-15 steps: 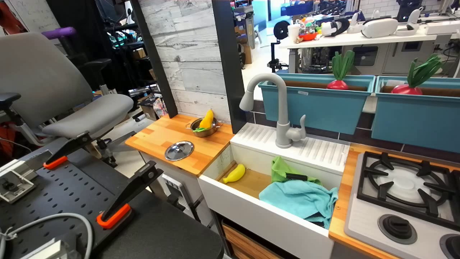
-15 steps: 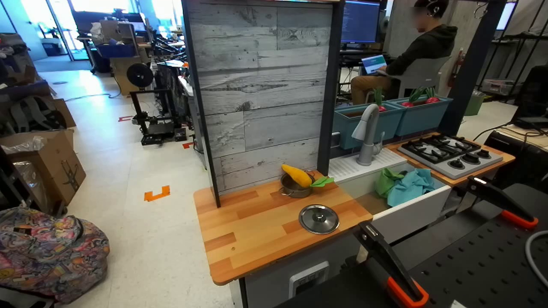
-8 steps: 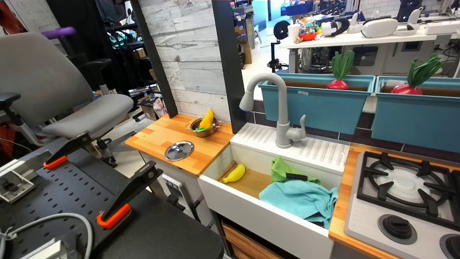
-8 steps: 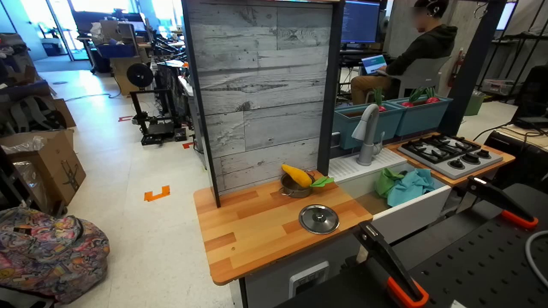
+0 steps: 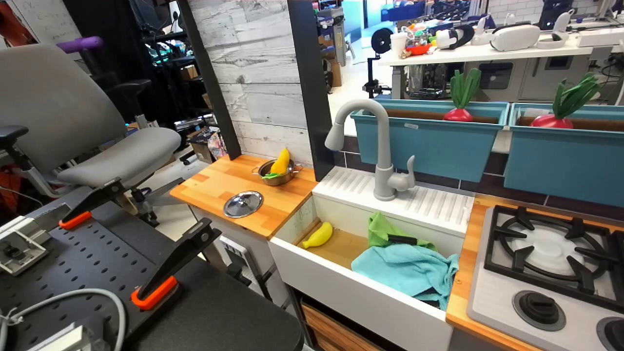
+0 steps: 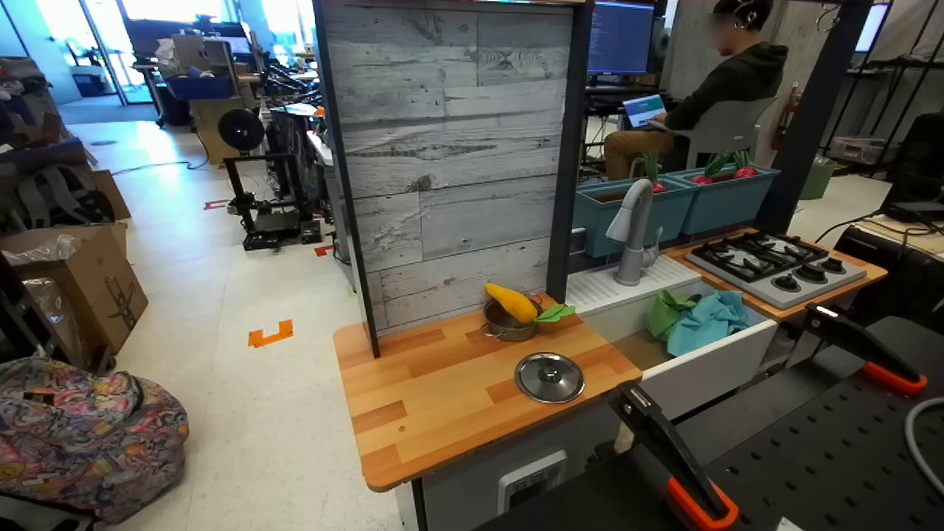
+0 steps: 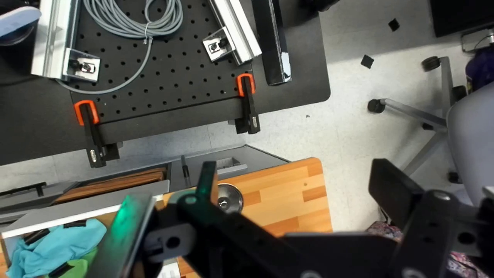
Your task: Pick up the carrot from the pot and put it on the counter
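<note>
The yellow-orange carrot with green leaves (image 5: 281,162) rests in the small silver pot (image 5: 276,181), its tapered body sticking up above the rim. In an exterior view, the carrot (image 6: 512,303) leans in the pot (image 6: 507,330) with its leaves over the rim. The pot stands on the wooden counter (image 5: 210,183), against the grey wood panel. My gripper (image 7: 296,173) shows only in the wrist view. Its fingers are wide apart with nothing between them, high above the counter (image 7: 278,191). The carrot and pot are hidden in the wrist view.
A silver lid (image 6: 549,377) lies on the counter in front of the pot. The white sink (image 5: 360,287) beside it holds a banana (image 5: 319,235) and green and blue cloths (image 5: 404,270). A faucet (image 5: 383,151) rises behind. Black clamps (image 7: 249,106) sit on the black table.
</note>
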`<state>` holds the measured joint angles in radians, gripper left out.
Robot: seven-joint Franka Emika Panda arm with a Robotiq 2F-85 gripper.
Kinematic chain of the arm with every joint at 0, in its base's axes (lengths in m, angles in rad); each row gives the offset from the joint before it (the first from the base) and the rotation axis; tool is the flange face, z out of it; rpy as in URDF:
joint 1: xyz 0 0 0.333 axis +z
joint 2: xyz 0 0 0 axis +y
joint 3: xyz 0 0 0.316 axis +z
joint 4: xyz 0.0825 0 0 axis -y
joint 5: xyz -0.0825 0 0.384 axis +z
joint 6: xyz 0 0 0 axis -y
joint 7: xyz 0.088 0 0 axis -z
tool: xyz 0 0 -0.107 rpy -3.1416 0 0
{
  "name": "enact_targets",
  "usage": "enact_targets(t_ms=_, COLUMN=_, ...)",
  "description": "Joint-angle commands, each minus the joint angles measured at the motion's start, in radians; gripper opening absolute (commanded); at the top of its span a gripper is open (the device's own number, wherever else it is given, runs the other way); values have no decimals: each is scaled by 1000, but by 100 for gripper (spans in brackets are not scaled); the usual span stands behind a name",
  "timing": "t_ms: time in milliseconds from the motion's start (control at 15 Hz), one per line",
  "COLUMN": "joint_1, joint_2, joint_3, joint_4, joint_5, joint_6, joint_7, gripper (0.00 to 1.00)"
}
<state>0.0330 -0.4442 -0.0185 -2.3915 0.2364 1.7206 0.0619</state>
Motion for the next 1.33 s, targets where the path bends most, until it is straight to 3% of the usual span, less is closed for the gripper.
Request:
enact_targets(t_ms=0, joint_1=-33, joint_2=31, joint_3=5, joint_4=-48, joint_5=-34, joint_6=124, joint_7=-19, gripper=100)
enact_targets(t_ms=333, joint_1=-57, joint_2=204, joint_3=-13, joint_4=-128, joint_5=-39, joint_6=416, joint_7=-25, gripper=100)
enact_targets(t_ms=600, joint_1=-69, joint_2=387, joint_3=-27, joint_4=-109, joint_5=-21, joint_6=568, joint_7=-9, gripper=100)
enact_targets(t_ms=667, joint_1=-72, joint_2=424, joint_3=-30, joint_4=-98, joint_5=-16, joint_6=584, joint_7=-4, gripper=100)
enact_targets(t_ms=733, joint_1=-65, joint_2=347, joint_3=-21, joint_4=-138, joint_5=-33, joint_6=553, joint_7=-6, gripper=100)
enact_targets(t_ms=933, joint_1=-72, joint_2=427, joint_3=-27, joint_4=-113, joint_5=-32, joint_6=579, joint_7=-6, gripper=100)
enact_targets(t_ms=1267, joint_1=-72, joint_2=430, joint_3=-27, joint_4=-101, joint_5=-31, joint_6=579, joint_7=-5, gripper=100)
